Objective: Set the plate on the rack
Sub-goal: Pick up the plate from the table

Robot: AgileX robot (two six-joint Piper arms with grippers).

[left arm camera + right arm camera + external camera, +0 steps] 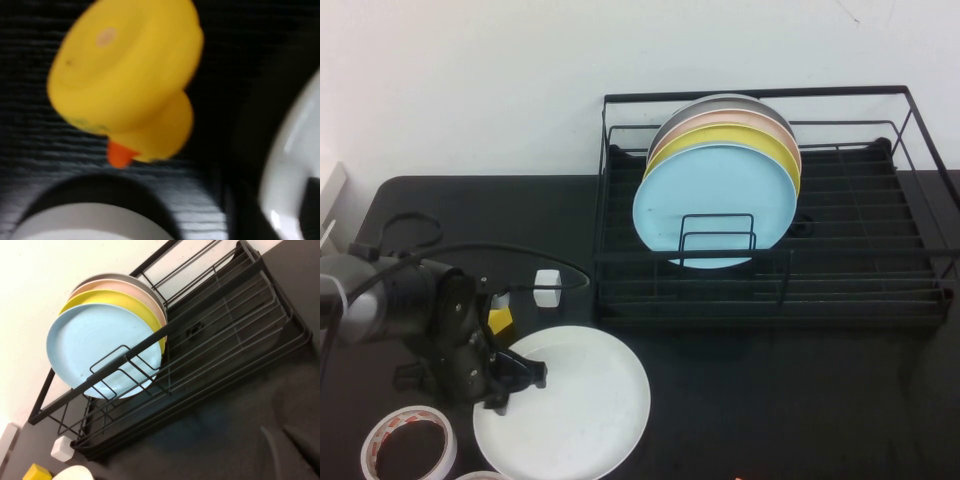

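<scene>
A tape roll lies at the bench's near-left corner. The left claw sits over the white plate's left rim; whether it pinches the rim I cannot tell. A yellow rubber duck lies just beside it. The black wire rack holds upright plates, a light blue plate foremost. The right claw is out of sight.

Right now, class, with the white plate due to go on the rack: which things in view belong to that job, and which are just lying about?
Belong to the job:
- white plate, flat on the table
- black rack
- left gripper, at the plate's left edge

Just lying about:
- yellow rubber duck
- tape roll
- small white block
- coloured plates already racked

The right gripper is not in view.
</scene>
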